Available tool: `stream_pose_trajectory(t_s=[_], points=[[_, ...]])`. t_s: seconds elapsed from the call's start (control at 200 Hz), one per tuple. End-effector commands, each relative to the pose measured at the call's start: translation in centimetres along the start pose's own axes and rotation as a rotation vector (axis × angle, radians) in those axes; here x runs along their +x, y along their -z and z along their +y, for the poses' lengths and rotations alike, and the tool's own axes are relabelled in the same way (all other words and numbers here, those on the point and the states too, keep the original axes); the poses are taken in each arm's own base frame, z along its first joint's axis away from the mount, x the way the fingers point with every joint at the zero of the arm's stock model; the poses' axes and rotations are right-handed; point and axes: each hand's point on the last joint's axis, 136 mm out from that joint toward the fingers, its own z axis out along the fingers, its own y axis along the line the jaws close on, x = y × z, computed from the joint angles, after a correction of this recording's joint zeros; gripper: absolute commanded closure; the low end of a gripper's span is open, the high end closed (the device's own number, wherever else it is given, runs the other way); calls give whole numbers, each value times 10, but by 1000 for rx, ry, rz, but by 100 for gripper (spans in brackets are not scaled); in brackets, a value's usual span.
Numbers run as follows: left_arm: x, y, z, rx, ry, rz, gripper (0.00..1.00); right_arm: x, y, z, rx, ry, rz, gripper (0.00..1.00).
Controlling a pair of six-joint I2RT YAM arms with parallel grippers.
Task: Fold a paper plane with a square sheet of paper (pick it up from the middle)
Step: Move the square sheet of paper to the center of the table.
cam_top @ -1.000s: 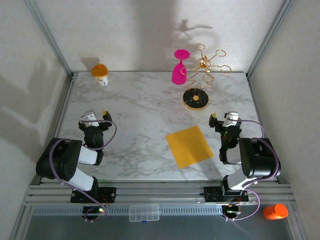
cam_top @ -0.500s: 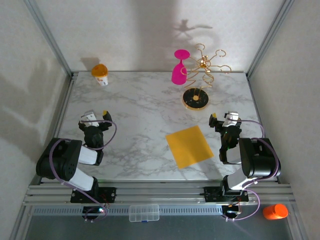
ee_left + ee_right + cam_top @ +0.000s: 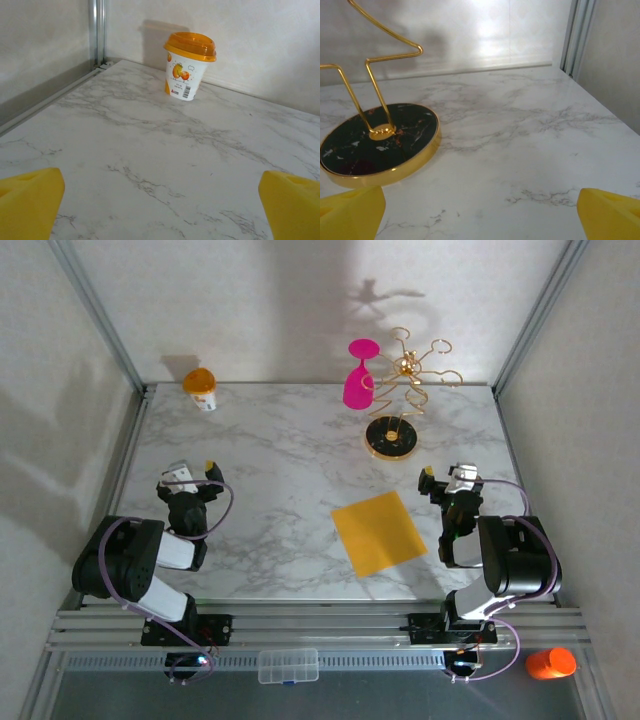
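Note:
The square sheet of paper (image 3: 379, 532) lies flat and unfolded on the marble table, near the front and right of centre, turned a little off square. My right gripper (image 3: 447, 478) rests just right of the sheet's far corner, apart from it. It is open, its yellow fingertips (image 3: 612, 212) wide apart with bare marble between them. My left gripper (image 3: 190, 476) rests at the left side of the table, far from the sheet. It is open too, with nothing between its yellow fingertips (image 3: 30, 200).
A gold wire rack on a round black base (image 3: 392, 437) (image 3: 375, 140) stands behind the sheet, with a pink goblet (image 3: 358, 375) to its left. An orange-topped white cup (image 3: 201, 388) (image 3: 189, 65) sits in the back left corner. Metal frame posts and walls bound the table.

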Motion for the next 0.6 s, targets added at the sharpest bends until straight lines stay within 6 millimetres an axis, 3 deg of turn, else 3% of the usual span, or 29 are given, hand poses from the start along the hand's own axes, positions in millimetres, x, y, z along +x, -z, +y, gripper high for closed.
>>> stream_pose_trajectory(t_s=[0.0,0.135,0.29,0.396,0.596], points=[[-13,-2,1,-51,-5,-27,1,-33,-14,-8,63,-20,-12,1],[-36,-5,4,-124,-8,-13,1,-54,-34,-8,103,-73,126,1],[-63,-11,-8,-141,164,80,1,-54,-38,28,-33,-201,327,1],[-64,-12,-40,-21,264,221,1,-36,-18,58,-140,-316,480,1],[-52,3,-87,173,393,413,1,1,51,121,-332,-463,649,7]])
